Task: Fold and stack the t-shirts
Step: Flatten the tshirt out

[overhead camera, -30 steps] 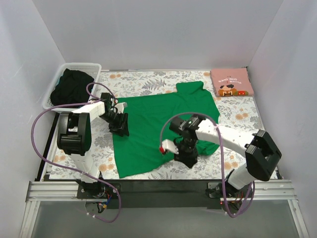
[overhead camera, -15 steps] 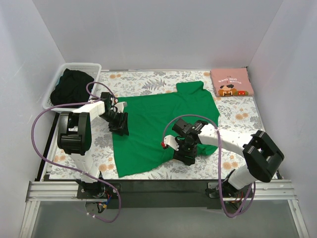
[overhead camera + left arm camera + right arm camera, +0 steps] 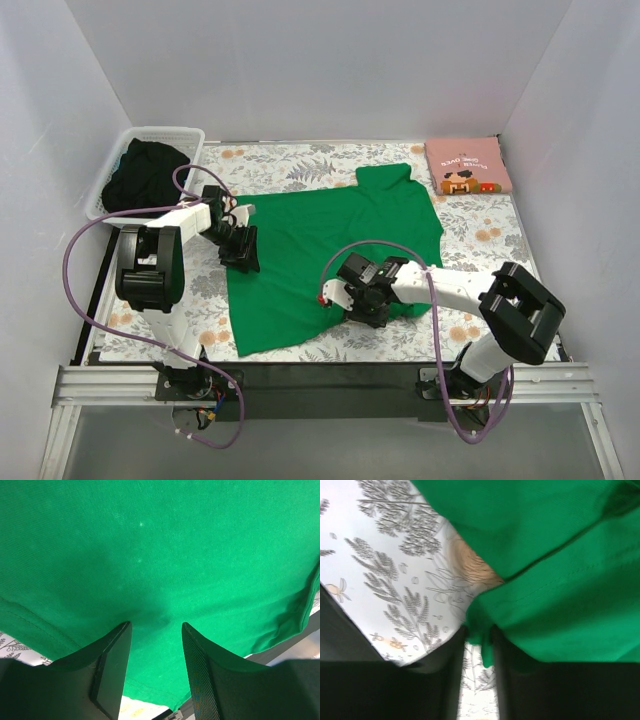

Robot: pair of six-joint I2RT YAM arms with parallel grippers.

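The bright green t-shirt [image 3: 320, 245] lies spread on the floral cloth in mid-table. At its left edge my left gripper [image 3: 240, 250] points down. In the left wrist view its fingers [image 3: 155, 625] stand apart, tips against flat green cloth [image 3: 160, 545] and nothing pinched between them. My right gripper [image 3: 365, 300] is low at the shirt's front right part. In the right wrist view it [image 3: 479, 630] is shut on a small fold at the edge of the green t-shirt [image 3: 560, 555]. The pale pink t-shirt [image 3: 467, 166] lies folded at the back right corner.
A white slatted basket [image 3: 160, 133] holding dark clothing [image 3: 145, 175] stands at the back left. The floral table cloth [image 3: 480, 240] covers the table, with white walls on three sides. A purple cable [image 3: 75, 250] loops beside the left arm.
My right gripper has sunk lower and shifted a little left, spread its jaws and closed them on the green shirt's edge. The left arm has stayed put.
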